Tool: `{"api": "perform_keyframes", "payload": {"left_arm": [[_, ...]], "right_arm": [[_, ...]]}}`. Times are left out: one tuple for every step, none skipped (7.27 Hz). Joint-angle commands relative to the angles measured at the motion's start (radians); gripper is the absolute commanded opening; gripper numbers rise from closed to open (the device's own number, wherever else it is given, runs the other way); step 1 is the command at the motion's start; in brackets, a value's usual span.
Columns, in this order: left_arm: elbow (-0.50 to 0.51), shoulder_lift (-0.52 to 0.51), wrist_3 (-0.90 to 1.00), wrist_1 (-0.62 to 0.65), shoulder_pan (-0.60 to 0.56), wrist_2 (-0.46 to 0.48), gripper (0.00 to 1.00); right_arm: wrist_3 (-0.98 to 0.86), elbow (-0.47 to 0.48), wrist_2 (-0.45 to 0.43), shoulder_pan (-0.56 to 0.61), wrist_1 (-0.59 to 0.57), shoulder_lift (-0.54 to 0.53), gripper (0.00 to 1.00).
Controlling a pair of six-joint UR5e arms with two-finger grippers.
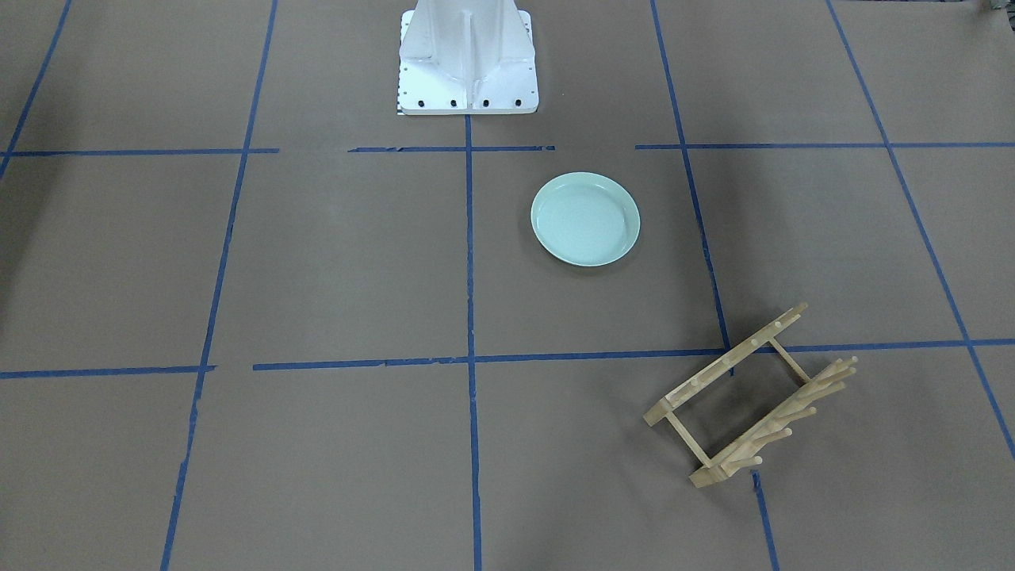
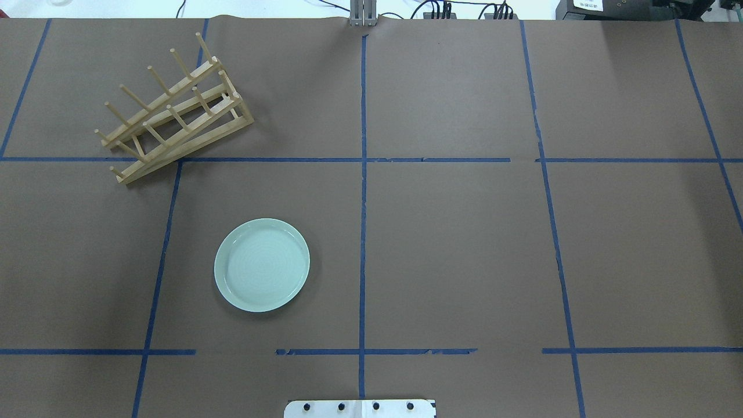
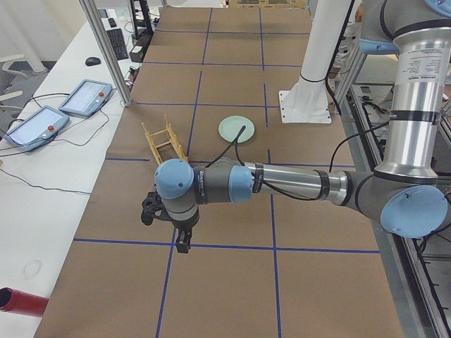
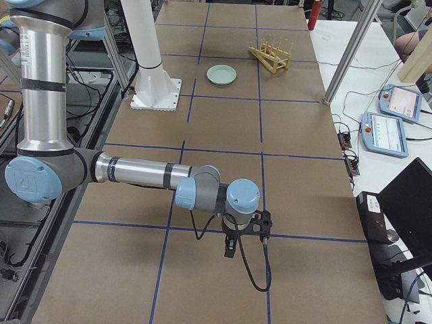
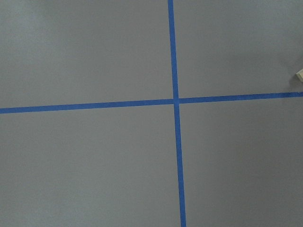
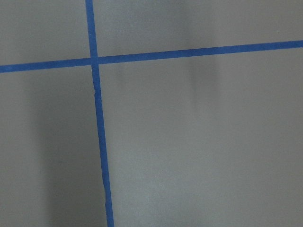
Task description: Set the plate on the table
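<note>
The pale mint-green plate (image 1: 585, 219) lies flat and upright on the brown paper-covered table (image 1: 333, 262), a little to the robot's left of its base. It also shows in the overhead view (image 2: 262, 265) and small in both side views (image 3: 235, 129) (image 4: 221, 74). No gripper touches it. My left gripper (image 3: 182, 244) hangs over the table far from the plate, seen only in the exterior left view, so I cannot tell its state. My right gripper (image 4: 229, 248) hangs at the opposite end, seen only in the exterior right view, state also unclear. Both wrist views show only paper and blue tape.
A light wooden peg rack (image 1: 753, 396) (image 2: 174, 110) stands empty at the far left of the table, beyond the plate. The white robot base (image 1: 468, 63) is at the table's near edge. Tablets and cables (image 3: 42, 120) lie on a side bench.
</note>
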Motion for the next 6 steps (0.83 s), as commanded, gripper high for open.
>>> {"api": "perform_keyframes", "payload": {"left_arm": [[0.015, 0.035, -0.002, -0.013, 0.001, -0.003, 1.0], [0.009, 0.035, -0.003, -0.024, 0.002, -0.001, 1.0], [0.015, 0.035, -0.003, -0.056, 0.002, -0.004, 1.0], [0.024, 0.032, -0.006, -0.129, 0.002, -0.001, 1.0], [0.014, 0.023, -0.006, -0.128, 0.002, 0.003, 1.0], [0.02, 0.029, -0.003, -0.13, 0.002, 0.003, 1.0]], "right_arm": [[0.0, 0.0, 0.0, 0.0, 0.0, 0.0, 1.0], [-0.002, 0.0, 0.0, 0.0, 0.0, 0.0, 1.0], [0.0, 0.0, 0.0, 0.0, 0.0, 0.0, 1.0], [0.0, 0.0, 0.0, 0.0, 0.0, 0.0, 1.0], [0.0, 0.0, 0.0, 0.0, 0.0, 0.0, 1.0], [0.0, 0.0, 0.0, 0.0, 0.0, 0.0, 1.0]]}}
